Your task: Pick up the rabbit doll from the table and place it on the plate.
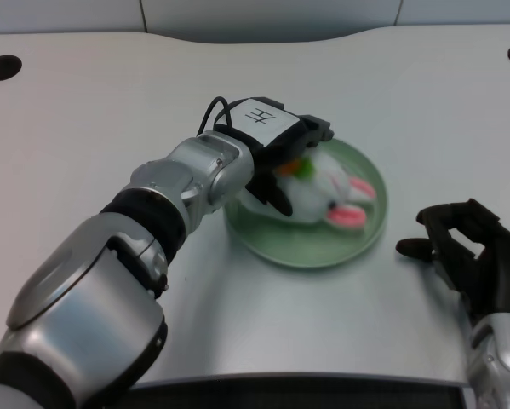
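The white rabbit doll (327,192) with pink ears is lying on its side on the green plate (357,243), its ears pointing toward the plate's right rim. The left hand (280,149) is reaching over the doll's left end, its black fingers (272,194) curling down against the plush, though whether they are actually gripping it I cannot tell. The plate is sitting on the white table (110,102), near its middle.

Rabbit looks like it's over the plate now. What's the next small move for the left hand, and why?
Probably open the left hand and lift away: the rabbit doll already lies within the green plate, with the fingers at its body.
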`<state>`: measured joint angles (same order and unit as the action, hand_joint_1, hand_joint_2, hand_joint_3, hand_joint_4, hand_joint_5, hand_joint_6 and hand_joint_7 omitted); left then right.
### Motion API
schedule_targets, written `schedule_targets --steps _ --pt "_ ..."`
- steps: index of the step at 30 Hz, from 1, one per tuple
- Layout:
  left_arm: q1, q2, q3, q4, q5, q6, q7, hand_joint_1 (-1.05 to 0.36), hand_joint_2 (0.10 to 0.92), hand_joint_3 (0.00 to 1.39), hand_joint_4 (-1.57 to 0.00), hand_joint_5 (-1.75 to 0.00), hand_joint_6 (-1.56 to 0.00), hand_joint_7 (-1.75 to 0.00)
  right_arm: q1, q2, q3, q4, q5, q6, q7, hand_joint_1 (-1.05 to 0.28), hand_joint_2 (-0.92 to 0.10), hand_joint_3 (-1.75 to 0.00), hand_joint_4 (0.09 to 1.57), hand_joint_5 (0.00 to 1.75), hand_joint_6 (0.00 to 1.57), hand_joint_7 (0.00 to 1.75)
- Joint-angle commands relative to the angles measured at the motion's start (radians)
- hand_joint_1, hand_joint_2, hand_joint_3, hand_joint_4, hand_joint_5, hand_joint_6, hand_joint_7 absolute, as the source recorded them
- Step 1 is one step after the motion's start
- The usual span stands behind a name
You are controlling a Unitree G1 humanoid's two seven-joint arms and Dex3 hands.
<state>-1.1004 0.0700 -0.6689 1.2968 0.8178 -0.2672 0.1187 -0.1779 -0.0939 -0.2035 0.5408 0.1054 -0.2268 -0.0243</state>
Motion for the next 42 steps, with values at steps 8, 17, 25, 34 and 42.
schedule_targets --steps 8,17,25,34,42 --pt "-0.013 0.01 -0.002 -0.004 -0.005 -0.01 -0.012 -1.05 0.921 0.17 0.0 0.0 0.0 0.0 -0.009 0.002 -0.002 0.028 -0.001 -0.014 -0.003 -0.74 -0.92 -0.16 0.86 0.92 0.81 1.2" --pt "-0.013 0.056 0.038 -0.031 -0.039 -0.06 -0.027 -1.05 0.921 0.22 0.0 0.0 0.0 0.0 -0.013 0.001 -0.003 0.026 0.003 -0.004 -0.003 -0.74 -0.92 -0.16 0.86 0.92 0.8 1.21" --pt "0.023 0.198 0.148 -0.121 -0.157 -0.129 -0.166 -1.05 0.921 0.17 0.0 0.0 0.0 0.0 -0.023 -0.002 -0.006 0.035 0.004 0.002 -0.004 -0.74 -0.92 -0.16 0.86 0.94 0.8 1.21" --pt "0.098 0.3 0.252 -0.232 -0.277 -0.142 -0.302 -1.0 0.921 0.11 0.0 0.0 0.0 0.0 -0.026 -0.006 -0.005 0.053 -0.001 -0.018 0.001 -0.74 -0.92 -0.17 0.86 0.93 0.78 1.22" --pt "0.222 0.375 0.338 -0.362 -0.364 -0.136 -0.363 -0.96 0.921 0.11 -0.01 0.0 -0.03 -0.02 -0.029 -0.007 -0.01 0.041 0.004 0.012 -0.006 -0.75 -0.92 -0.16 0.84 0.91 0.79 1.22"
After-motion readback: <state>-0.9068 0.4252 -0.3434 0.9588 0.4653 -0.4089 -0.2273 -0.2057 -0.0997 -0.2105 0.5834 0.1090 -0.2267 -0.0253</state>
